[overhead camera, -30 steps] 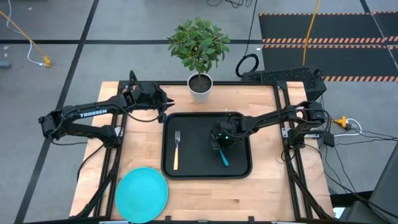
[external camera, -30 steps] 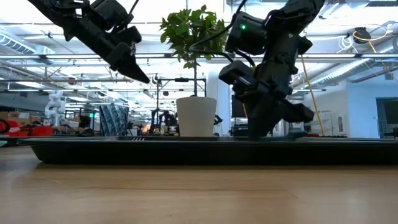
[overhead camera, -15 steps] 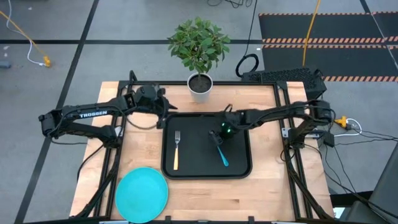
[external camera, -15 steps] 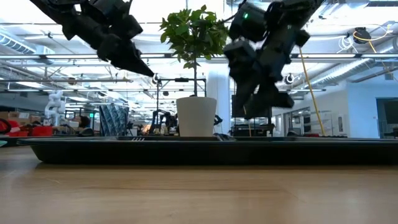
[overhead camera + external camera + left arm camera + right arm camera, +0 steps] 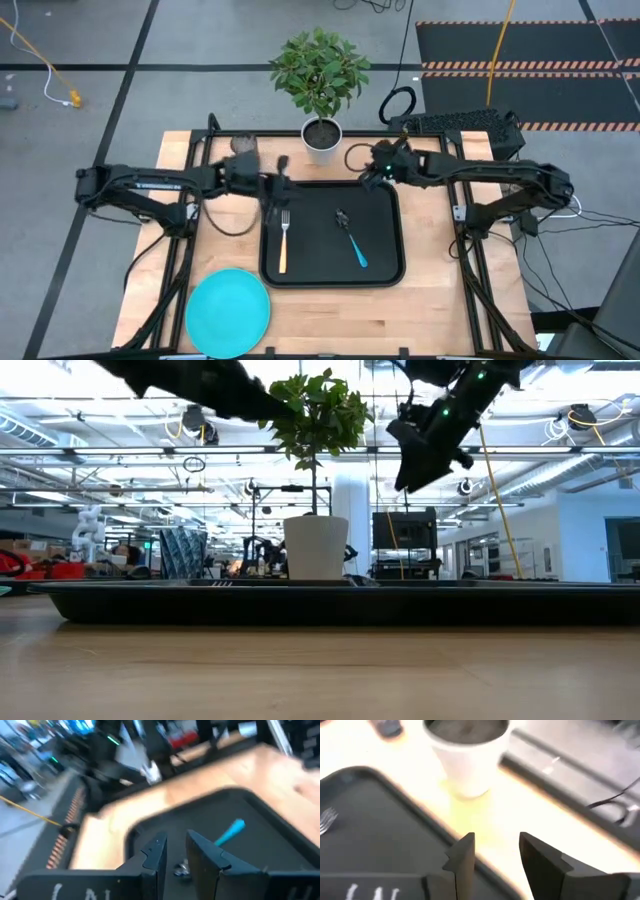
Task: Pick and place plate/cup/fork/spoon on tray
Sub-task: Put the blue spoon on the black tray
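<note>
The fork and spoon lie on the tray; the plate sits on the table at the near left corner, off the tray. It looks rigid, light and slick – best pinched at its rim (flat faces give no purchase). The left gripper hovers over the tray's left edge, fingers a little apart; the right gripper – over the far edge – is open, holding nothing.

Matt black tray on pale, smooth wooden table.
</note>
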Robot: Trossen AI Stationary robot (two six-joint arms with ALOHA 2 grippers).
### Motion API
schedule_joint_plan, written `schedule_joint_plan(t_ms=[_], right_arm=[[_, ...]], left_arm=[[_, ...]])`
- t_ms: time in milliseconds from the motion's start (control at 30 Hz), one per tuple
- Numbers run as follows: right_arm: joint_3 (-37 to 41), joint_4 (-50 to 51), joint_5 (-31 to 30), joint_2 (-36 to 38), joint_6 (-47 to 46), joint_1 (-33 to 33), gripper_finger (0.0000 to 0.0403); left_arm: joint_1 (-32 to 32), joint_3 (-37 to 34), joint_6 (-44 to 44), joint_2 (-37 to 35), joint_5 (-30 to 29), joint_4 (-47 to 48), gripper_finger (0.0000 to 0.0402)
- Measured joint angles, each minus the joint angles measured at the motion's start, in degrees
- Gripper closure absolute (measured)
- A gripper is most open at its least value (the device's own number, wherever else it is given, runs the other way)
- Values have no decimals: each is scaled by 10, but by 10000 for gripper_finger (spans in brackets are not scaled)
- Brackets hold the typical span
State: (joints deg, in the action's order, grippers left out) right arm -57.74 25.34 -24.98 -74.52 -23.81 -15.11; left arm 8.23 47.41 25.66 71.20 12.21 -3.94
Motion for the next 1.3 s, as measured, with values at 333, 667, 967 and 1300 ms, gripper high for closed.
schedule_joint_plan(t_ms=[333,667,967,1300], right_arm=[[0,-21,-44,40,109,-18,259],[63,31,-219,123,132,-23,259],[153,-54,-227,282,133,-29,259],[184,-109,-167,332,155,-29,259]], left_arm=[[-28,240,21,213,-25,255,325],[-59,363,178,333,-59,381,314],[-83,413,189,417,-124,344,240],[-88,484,203,488,-125,441,229]])
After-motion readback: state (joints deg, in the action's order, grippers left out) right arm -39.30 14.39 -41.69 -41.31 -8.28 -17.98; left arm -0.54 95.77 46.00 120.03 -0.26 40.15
